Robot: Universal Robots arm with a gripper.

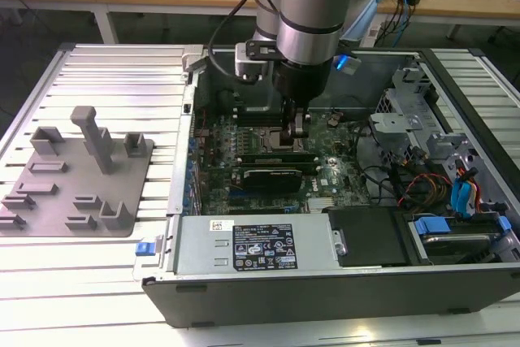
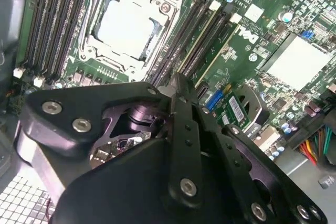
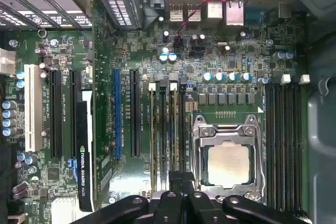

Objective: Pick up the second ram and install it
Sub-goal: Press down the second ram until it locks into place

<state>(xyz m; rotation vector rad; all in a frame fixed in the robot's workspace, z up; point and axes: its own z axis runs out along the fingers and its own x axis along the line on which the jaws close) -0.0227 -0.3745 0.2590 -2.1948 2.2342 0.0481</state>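
Exterior view: end effector (image 1: 298, 129) inside open PC case (image 1: 341, 286), over RAM slots, grip state unclear.

You have a slatted metal table (image 1: 106, 71) carrying an open computer case (image 1: 325, 282) and, beside it, a grey fixture plate (image 1: 73, 193).

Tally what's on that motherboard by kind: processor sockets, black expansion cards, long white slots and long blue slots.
processor socket: 1
black expansion card: 1
long white slot: 1
long blue slot: 1
Total: 4
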